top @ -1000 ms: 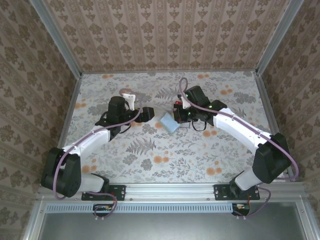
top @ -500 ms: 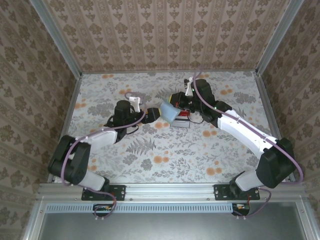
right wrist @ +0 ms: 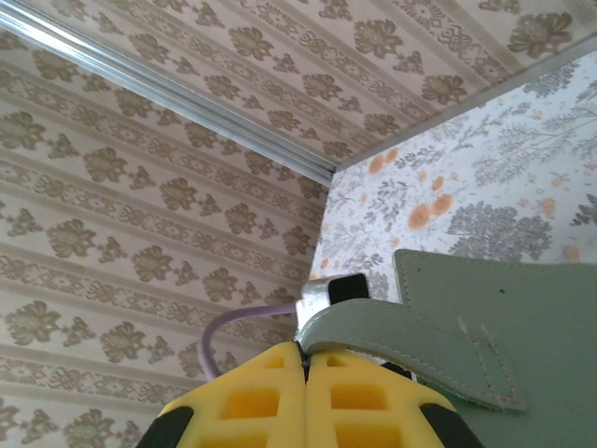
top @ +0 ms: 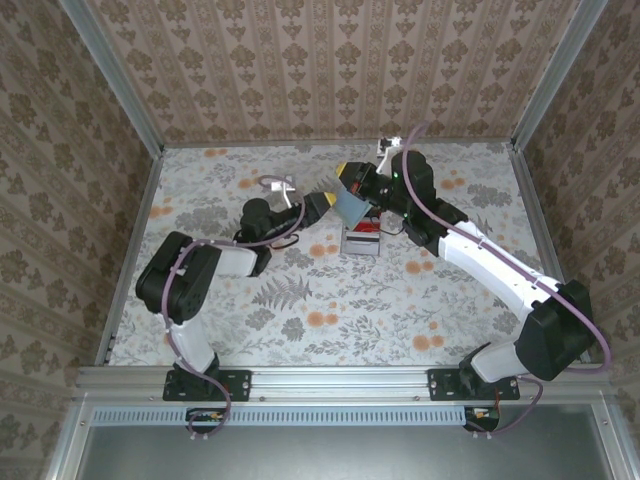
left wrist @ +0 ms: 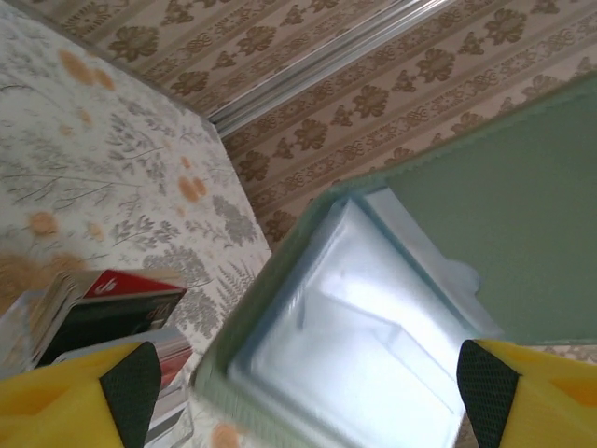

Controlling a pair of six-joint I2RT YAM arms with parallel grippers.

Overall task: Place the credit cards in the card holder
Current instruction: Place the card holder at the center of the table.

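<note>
The card holder (top: 349, 206) hangs above the table, grey-green outside (right wrist: 494, 322), pale blue-grey inside (left wrist: 364, 345). My right gripper (top: 352, 180) (right wrist: 305, 350) is shut on its folded flap, the yellow fingers pressed together on the edge. My left gripper (top: 322, 206) (left wrist: 303, 392) is open right in front of the holder's open side, and its yellow fingers (left wrist: 65, 401) stand wide on either side without visibly touching it. The credit cards (top: 362, 238) lie stacked on the table below, a red one on top (left wrist: 121, 285).
The floral table (top: 300, 300) is walled by patterned panels with metal corner posts (top: 115, 90). The back wall stands close behind the right gripper. Both arms reach toward the back middle of the table.
The right gripper has lifted the card holder higher and carried it toward the back. The left arm has followed it, and its jaws have narrowed slightly. The card stack now shows.
</note>
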